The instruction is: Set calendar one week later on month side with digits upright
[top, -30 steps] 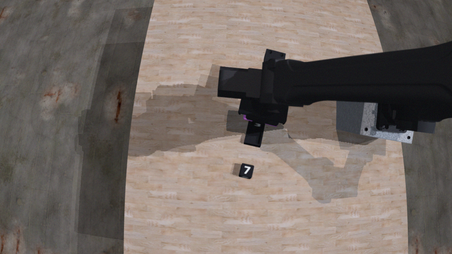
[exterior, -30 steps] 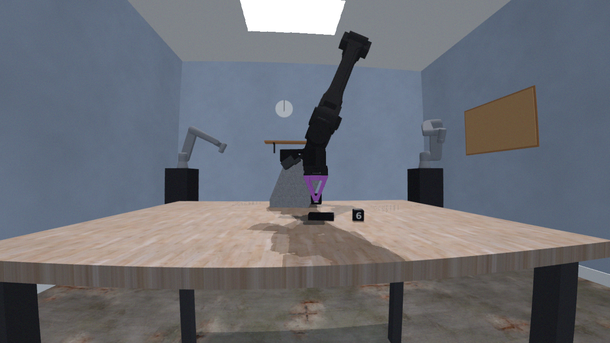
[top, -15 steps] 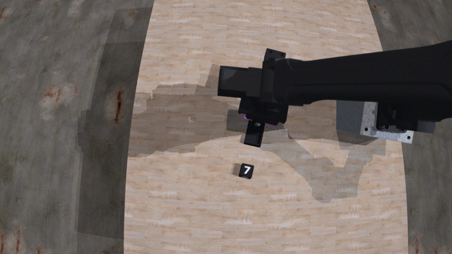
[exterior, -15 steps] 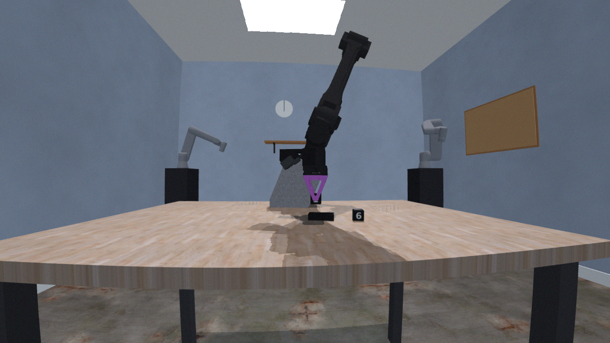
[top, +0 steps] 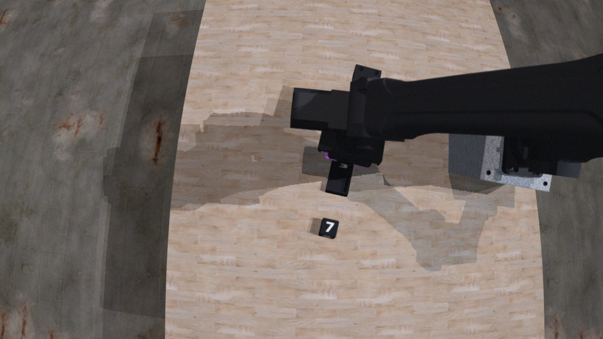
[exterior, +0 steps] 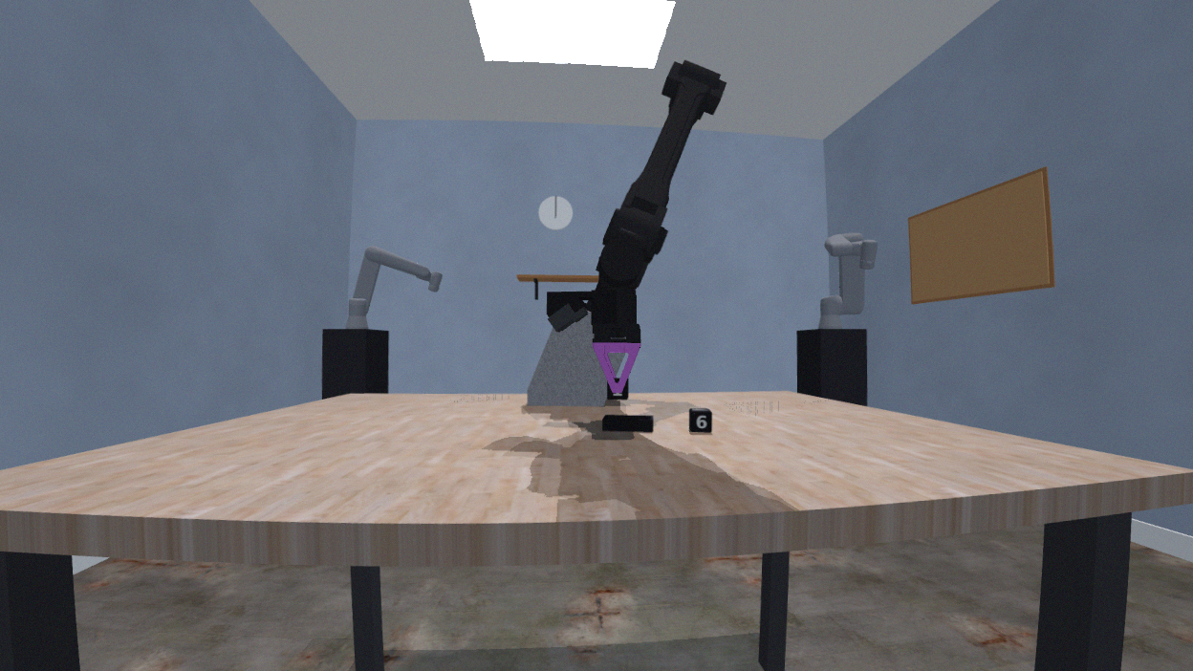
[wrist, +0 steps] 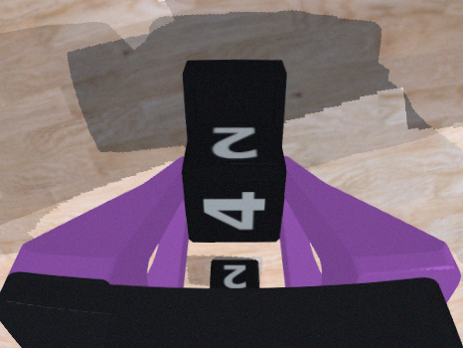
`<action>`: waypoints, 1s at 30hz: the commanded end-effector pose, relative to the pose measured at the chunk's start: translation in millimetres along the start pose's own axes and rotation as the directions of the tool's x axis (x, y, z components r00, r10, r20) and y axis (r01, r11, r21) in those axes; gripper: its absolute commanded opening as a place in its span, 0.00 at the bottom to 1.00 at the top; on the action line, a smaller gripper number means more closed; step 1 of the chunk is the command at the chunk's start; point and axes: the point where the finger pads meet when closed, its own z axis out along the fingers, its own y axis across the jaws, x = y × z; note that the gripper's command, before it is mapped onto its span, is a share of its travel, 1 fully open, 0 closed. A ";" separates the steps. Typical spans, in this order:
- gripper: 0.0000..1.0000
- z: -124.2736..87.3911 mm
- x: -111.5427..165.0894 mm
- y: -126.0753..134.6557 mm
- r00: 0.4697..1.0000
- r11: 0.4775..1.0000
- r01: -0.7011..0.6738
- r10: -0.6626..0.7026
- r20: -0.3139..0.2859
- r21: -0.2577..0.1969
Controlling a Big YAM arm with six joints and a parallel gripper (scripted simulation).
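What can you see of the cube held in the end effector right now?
The held cube is black with pale grey digits: a 4 on the face toward the wrist camera and a 2 on the adjoining face beyond it. The purple fingers of the end effector clamp it on two opposite sides. It hangs over the wooden table, above the black tray, touching nothing else visible.

The table (exterior: 334, 466) had a top of light wood in short planks, smooth and matt. The cube (top: 328, 228) on it looked like matt black plastic with a white painted digit. The gripper (exterior: 617, 385) had purple fingers of smooth plastic. The arm's base block (top: 472, 158) looked like rough, speckled grey stone.
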 end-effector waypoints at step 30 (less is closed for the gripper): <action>0.26 1.2 -6.2 -1.9 1.000 1.000 -0.001 0.001 0.005 -0.002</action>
